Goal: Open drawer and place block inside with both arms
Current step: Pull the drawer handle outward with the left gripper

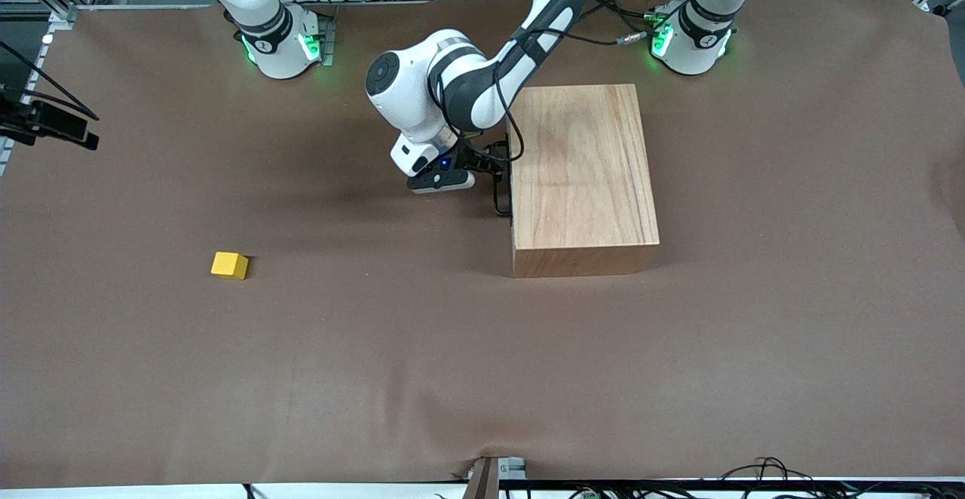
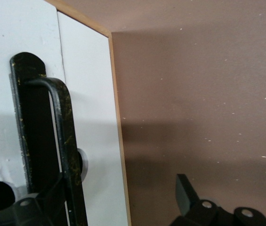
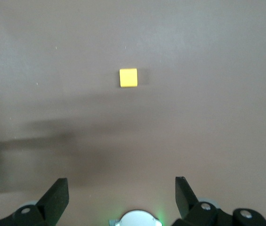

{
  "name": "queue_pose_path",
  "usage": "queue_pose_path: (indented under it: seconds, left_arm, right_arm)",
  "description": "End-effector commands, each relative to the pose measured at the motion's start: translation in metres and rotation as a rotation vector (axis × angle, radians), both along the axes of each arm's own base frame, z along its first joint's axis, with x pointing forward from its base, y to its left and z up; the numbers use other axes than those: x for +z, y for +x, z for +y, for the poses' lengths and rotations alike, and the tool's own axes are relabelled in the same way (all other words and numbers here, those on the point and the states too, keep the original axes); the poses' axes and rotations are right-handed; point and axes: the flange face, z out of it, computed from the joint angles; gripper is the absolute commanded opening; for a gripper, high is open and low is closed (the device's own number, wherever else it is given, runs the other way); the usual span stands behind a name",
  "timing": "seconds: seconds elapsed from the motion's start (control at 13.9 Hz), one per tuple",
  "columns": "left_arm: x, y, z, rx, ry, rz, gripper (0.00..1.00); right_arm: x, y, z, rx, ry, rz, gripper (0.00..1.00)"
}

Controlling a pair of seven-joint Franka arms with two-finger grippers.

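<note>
Left pincer (image 2: 104, 197), spread, straddles the shut drawer's rigid black loop handle (image 2: 60, 141); grip mid-bar. Right pincer (image 3: 121, 195), spread, hangs above the counter (image 1: 452, 371); light yellow block (image 3: 128, 77) lies ahead, untouched.

Block (image 1: 229, 265) on table (image 1: 377, 378), well apart from cabinet (image 1: 580, 175), toward right arm's end.

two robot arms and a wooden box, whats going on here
The left claw is at the front of the wooden cabinet, open, with the drawer's black handle between its fingers; the drawer looks closed. The right claw hangs open above the brown table, looking down at the yellow block, which lies untouched toward the right arm's end.
</note>
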Motion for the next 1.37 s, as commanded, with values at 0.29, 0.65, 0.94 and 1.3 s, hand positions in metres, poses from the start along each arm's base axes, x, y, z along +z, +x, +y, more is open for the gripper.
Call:
queue_pose_path:
  seconds: [0.29,0.65,0.94,1.3]
  left_arm:
    - [0.006,0.002,-0.023,0.051,-0.132,-0.076,1.0]
    - [0.008,0.006,-0.028,0.072,-0.198,-0.074,1.0]
    - [0.012,0.012,-0.036,0.121,-0.297,-0.103,1.0]
    - [0.004,0.011,-0.044,0.114,-0.343,-0.118,1.0]
  right_arm:
    - [-0.001,-0.001,-0.007,-0.021,0.022,0.045,1.0]
    - [-0.005,0.001,-0.005,-0.018,0.022,0.051,1.0]
    - [-0.006,0.002,-0.004,-0.015,0.022,0.053,1.0]
    - [-0.005,0.002,-0.004,-0.015,0.022,0.051,1.0]
